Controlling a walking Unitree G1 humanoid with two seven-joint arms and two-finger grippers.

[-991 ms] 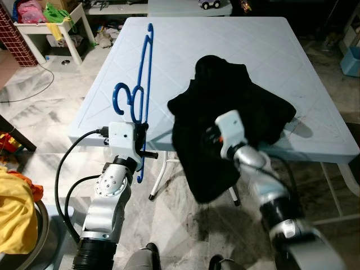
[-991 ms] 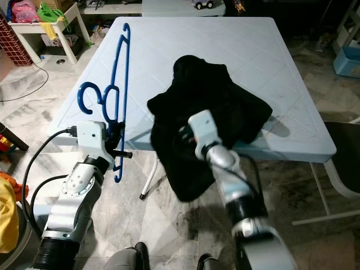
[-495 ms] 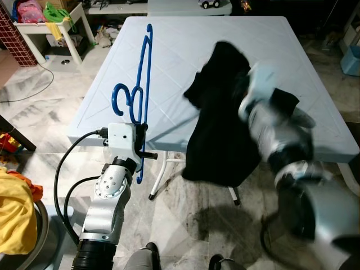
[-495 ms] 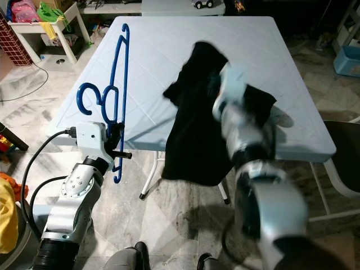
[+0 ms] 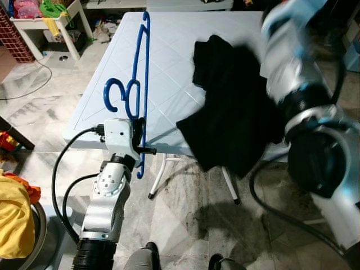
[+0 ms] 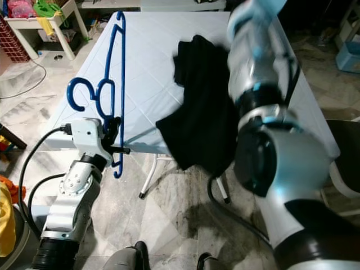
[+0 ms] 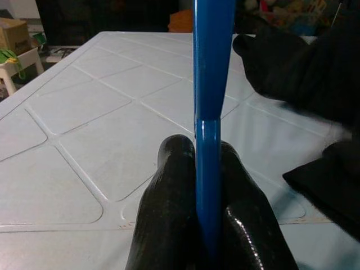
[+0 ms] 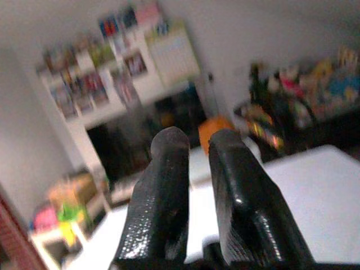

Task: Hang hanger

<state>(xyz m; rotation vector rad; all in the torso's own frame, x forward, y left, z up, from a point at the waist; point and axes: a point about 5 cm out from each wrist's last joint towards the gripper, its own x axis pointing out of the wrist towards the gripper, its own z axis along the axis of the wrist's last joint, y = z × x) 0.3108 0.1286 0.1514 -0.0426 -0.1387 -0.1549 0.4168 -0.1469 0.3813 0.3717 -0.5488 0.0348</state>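
Landmark: pale blue table [image 5: 169, 73], diamond pattern top. Blue hanger [image 5: 138, 90] upright at table's near-left edge, hooks curling left, held by left gripper [image 5: 139, 147] w/ white wrist block, silver arm below edge. Black garment [image 5: 233, 107] draped over table's near-right side, lower part hanging past edge. Right arm [image 5: 298, 84] raised over table's right side, blurred. Yellow cloth [image 5: 14, 211] in tub, well left of table.

left arm [image 5: 107, 202]: we've got silver joints, white wrist box, black looped cable
right arm [image 6: 270, 146]: silver and black, blurred
fingers [image 8: 169, 214]: black, glossy, rounded
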